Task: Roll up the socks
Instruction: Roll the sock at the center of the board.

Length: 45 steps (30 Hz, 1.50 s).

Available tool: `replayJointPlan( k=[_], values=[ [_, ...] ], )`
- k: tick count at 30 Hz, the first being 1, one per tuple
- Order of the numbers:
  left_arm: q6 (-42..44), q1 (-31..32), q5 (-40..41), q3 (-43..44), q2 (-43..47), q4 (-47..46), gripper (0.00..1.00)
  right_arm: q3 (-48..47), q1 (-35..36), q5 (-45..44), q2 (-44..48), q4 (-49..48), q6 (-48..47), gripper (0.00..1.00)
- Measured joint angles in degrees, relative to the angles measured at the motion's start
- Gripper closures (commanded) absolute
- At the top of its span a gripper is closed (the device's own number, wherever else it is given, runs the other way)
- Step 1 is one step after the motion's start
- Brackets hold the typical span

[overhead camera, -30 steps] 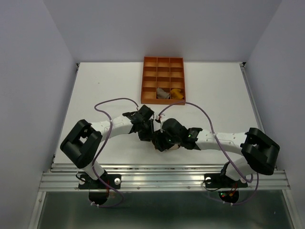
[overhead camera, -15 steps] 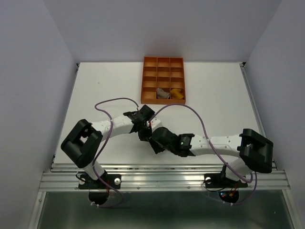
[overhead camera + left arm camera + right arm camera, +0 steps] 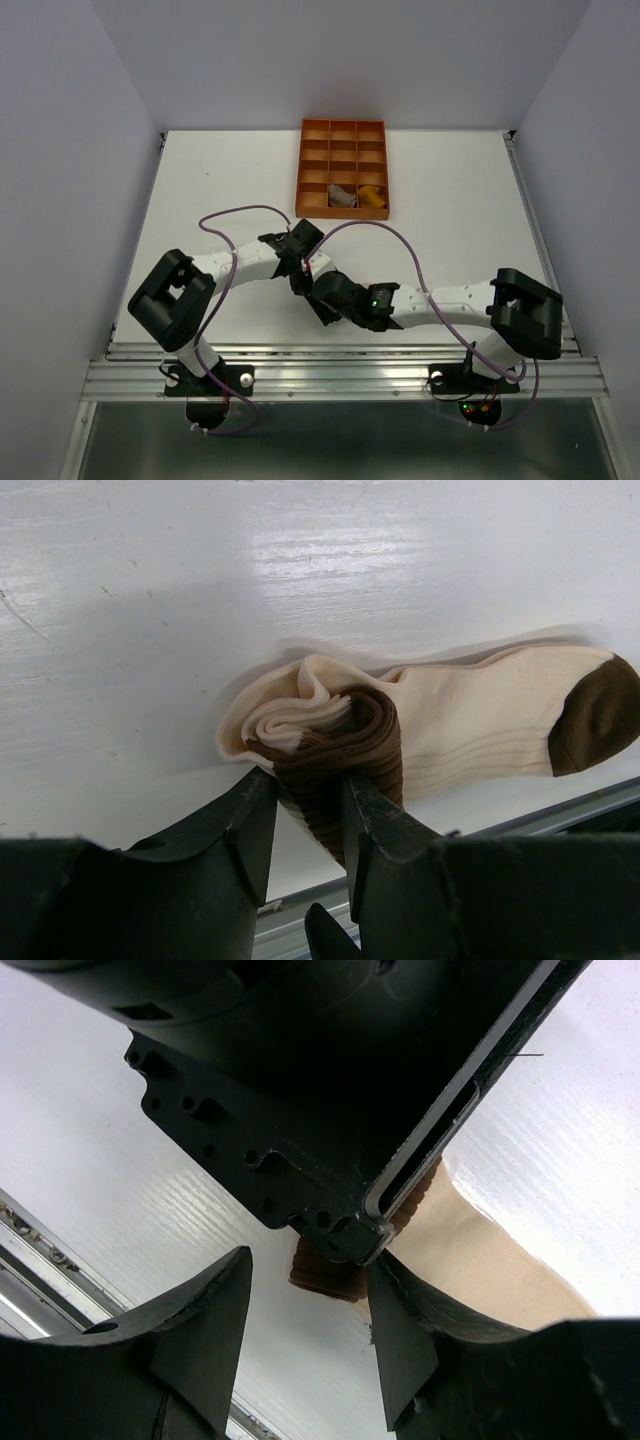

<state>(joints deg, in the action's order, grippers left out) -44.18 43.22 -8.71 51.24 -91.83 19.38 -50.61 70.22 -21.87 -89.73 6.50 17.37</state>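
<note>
A cream sock with a brown toe lies flat on the white table, its brown cuff end rolled up. My left gripper is shut on that brown roll. My right gripper stands open right against the left gripper's black body. The brown roll's end sits between its fingers, with a gap on the left side. In the top view both grippers meet near the table's front and hide the sock. A mustard-yellow sock and a pale one sit in tray cells.
The orange gridded tray stands at the back centre. A metal rail runs along the table's near edge, close in front of the sock. Purple cables loop over both arms.
The right arm has turned its gripper a little, still close beside the left one. The left gripper has stayed put, still holding the roll.
</note>
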Motion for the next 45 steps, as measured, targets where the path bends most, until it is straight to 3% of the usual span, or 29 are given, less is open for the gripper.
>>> replayJointPlan(
  k=[38, 45],
  values=[
    [-0.26, -2.84, -6.95, -2.56, 0.50, -0.57, 0.61, -0.39, 4.55, -6.73, -8.17, -2.21, 5.14, 0.50],
    [-0.52, -3.72, -7.89, -3.34, 1.44, -1.14, 0.57, 0.20, 4.55, -7.58, -7.93, -2.69, 6.29, 0.55]
  ],
)
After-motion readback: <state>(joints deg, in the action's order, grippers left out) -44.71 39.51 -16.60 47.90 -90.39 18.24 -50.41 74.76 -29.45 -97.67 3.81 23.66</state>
